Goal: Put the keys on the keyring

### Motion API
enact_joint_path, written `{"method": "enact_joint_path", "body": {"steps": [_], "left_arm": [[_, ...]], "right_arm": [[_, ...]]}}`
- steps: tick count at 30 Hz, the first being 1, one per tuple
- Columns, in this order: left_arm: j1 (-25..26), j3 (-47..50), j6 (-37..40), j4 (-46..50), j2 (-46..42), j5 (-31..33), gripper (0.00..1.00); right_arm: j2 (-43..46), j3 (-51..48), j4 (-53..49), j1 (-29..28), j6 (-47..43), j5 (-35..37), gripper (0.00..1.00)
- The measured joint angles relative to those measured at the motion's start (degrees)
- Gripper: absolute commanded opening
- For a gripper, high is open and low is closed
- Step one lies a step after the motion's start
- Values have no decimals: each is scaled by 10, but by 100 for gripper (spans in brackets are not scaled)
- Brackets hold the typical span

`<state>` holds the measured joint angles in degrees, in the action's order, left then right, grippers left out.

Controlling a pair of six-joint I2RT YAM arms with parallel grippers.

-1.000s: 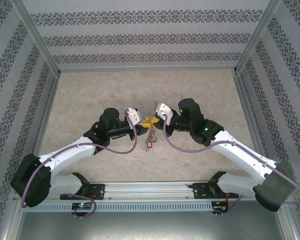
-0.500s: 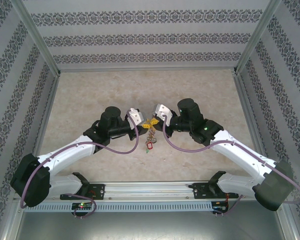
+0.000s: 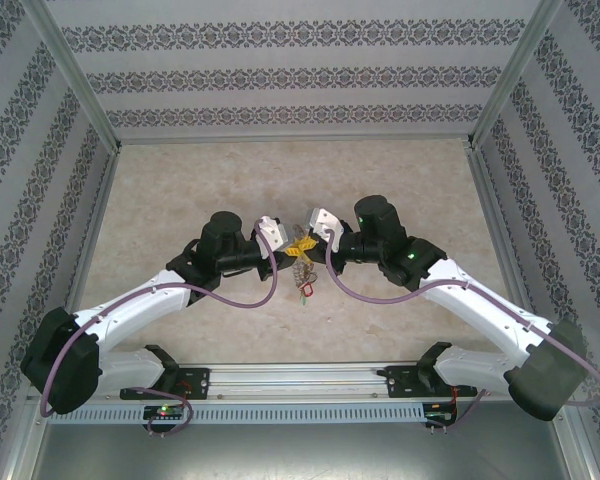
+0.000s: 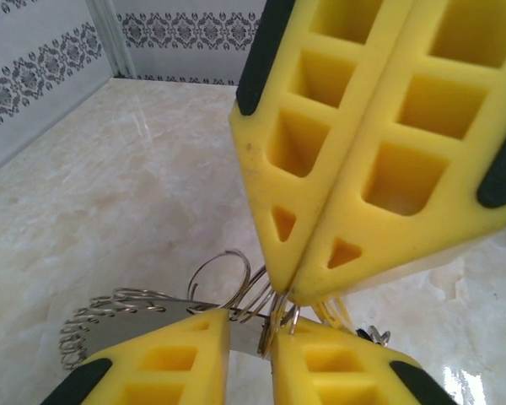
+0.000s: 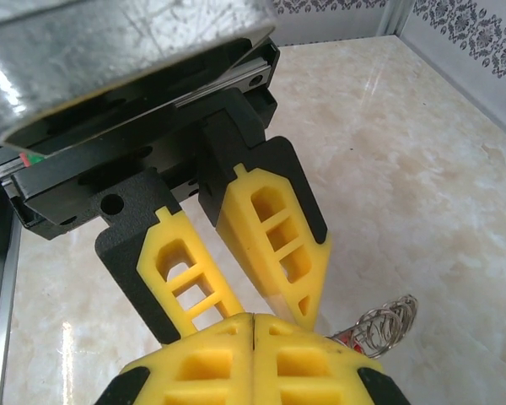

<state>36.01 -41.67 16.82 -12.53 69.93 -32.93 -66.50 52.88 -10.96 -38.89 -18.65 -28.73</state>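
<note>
Writing: the red tag (image 3: 305, 291) at the foot of the bunch was too small in the top view for us to read any print on it.
Left gripper: the left gripper (image 3: 292, 245) sat at the middle of the surface (image 3: 180, 190), pointing right. In its own wrist view its yellow fingers (image 4: 160, 359) stood a narrow gap apart with a sliver of metal in the gap. We could not tell whether they pinched it.
Right gripper: the right gripper (image 3: 307, 240) faced it tip to tip from the right. Its fingers (image 4: 379, 169) were pressed flat together, and wire of the keyring ran in between their tips.
Keyring: the keyring (image 4: 228, 252) showed as thin silver wire hoops just ahead of the left gripper's tips and right at the right gripper's tips, touching them.
Small loops: a row of smaller wire loops (image 4: 110, 305) trailed off to the left of the keyring, beside a flat grey metal strip (image 4: 152, 325) that reached the left gripper's finger.
Keys: the keys (image 3: 300, 268) sat in a cluster just below the point where both grippers met, on the side of the arm bases. We could not tell whether they touched the surface.
Right wrist view: a few loops of the keyring stuck out just to the right of the closed fingers.
Surroundings: the surface was pale and marbled, and the walls (image 3: 300, 75) were patterned.
</note>
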Motion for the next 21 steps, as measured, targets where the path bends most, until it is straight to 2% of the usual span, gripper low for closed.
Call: {"method": "enact_joint_path", "body": {"steps": [3, 4, 21], "left_arm": [[0, 0, 3, 3, 0, -3, 1], [0, 0, 4, 2, 0, -3, 0], [0, 0, 6, 9, 0, 7, 0]], "right_arm": [[-5, 4, 0, 0, 0, 0, 0], [-7, 6, 0, 0, 0, 0, 0], [-17, 18, -39, 0, -2, 4, 4]]}}
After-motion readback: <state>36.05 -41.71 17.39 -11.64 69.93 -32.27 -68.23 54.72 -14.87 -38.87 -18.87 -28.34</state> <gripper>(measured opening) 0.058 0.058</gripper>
